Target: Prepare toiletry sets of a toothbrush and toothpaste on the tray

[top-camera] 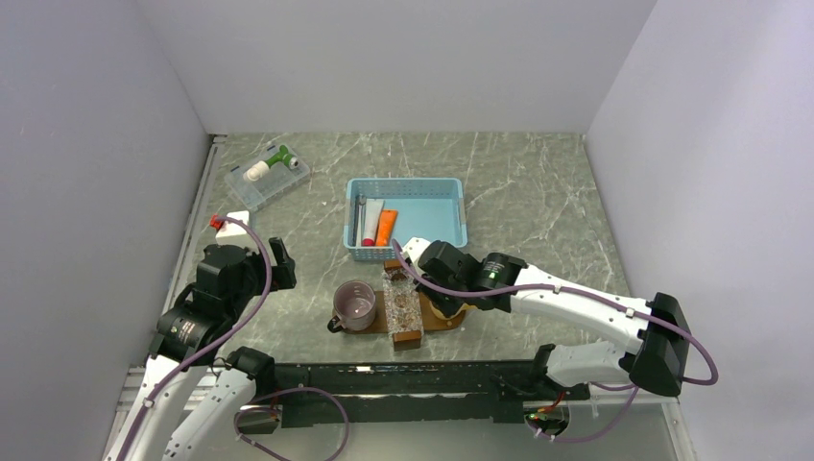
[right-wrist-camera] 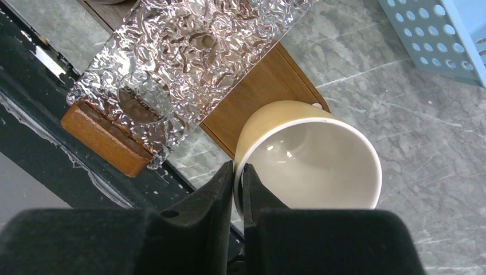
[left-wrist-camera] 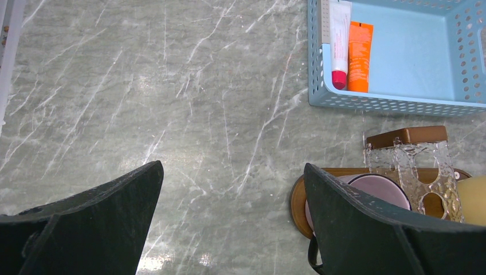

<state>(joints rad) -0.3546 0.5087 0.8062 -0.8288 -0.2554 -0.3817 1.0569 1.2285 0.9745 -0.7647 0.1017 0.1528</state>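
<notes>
The orange toothpaste tube [top-camera: 385,228] lies in the light-blue basket [top-camera: 451,206], also in the left wrist view [left-wrist-camera: 360,56]. A thin grey stick, likely the toothbrush [left-wrist-camera: 325,23], lies along the basket's left wall. The dark-brown tray [top-camera: 382,322] sits near the table's front edge and shows in the right wrist view [right-wrist-camera: 252,97]. My right gripper [right-wrist-camera: 238,167] is shut on the rim of a cream cup [right-wrist-camera: 309,160] over the tray's right end. My left gripper [left-wrist-camera: 232,166] is open and empty above bare table left of the tray.
A purple cup [top-camera: 355,305] and a clear textured holder with wooden ends [top-camera: 403,305] stand on the tray. A white tube with a red cap [left-wrist-camera: 339,43] lies beside the orange one. A clear plastic box [top-camera: 267,176] sits at the back left.
</notes>
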